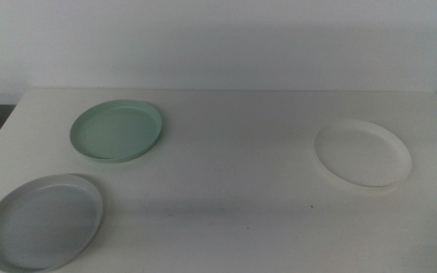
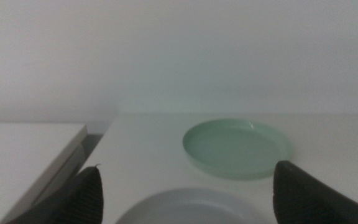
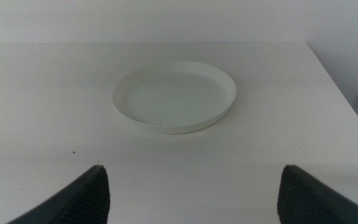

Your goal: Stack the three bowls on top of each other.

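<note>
Three bowls on the white table [image 1: 234,163], all lying flat and apart, none stacked: the mint green bowl [image 1: 117,130] sits toward the far left, the grey bowl [image 1: 45,221] is at the near left corner, just in front of the green one, and the white bowl [image 1: 363,152] lies alone well off to the right. Left gripper [image 2: 188,186] hangs with its jaws spread wide at the near edge of the grey bowl, the rim showing between them and the green bowl beyond; in the middle view only a dark sliver of it peeks in at the bottom left corner, beside the grey rim. Right gripper [image 3: 194,186] is out of the middle view; its jaws stand wide apart too, holding nothing, facing the white bowl with bare table between them and it
</note>
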Robot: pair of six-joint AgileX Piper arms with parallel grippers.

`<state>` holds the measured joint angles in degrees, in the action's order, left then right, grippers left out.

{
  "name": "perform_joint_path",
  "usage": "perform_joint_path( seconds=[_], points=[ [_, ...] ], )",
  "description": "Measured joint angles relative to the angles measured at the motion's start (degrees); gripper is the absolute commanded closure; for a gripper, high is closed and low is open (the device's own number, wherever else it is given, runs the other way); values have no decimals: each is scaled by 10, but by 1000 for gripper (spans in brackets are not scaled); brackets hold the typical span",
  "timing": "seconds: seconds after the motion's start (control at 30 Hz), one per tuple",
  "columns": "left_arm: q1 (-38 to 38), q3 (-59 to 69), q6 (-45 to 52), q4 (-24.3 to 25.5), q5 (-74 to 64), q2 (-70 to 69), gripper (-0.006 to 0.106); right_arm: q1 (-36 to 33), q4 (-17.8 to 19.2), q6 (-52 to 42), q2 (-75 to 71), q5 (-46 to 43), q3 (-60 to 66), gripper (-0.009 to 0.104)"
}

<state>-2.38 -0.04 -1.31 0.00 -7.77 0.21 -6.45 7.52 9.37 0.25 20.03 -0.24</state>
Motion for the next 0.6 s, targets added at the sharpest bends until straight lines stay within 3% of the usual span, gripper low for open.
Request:
perform_joint_path(
  seconds=[0.13, 0.37, 0.6],
  points=[
    [-11, -65, 0, 0, -100, 52, 7, 0, 0, 0, 0, 0, 0, 16],
    [-39, -335, 13, 0, -348, 295, 7, 0, 0, 0, 0, 0, 0, 16],
    [-39, -509, 13, 4, -528, 509, 7, 0, 0, 0, 0, 0, 0, 16]
  ],
)
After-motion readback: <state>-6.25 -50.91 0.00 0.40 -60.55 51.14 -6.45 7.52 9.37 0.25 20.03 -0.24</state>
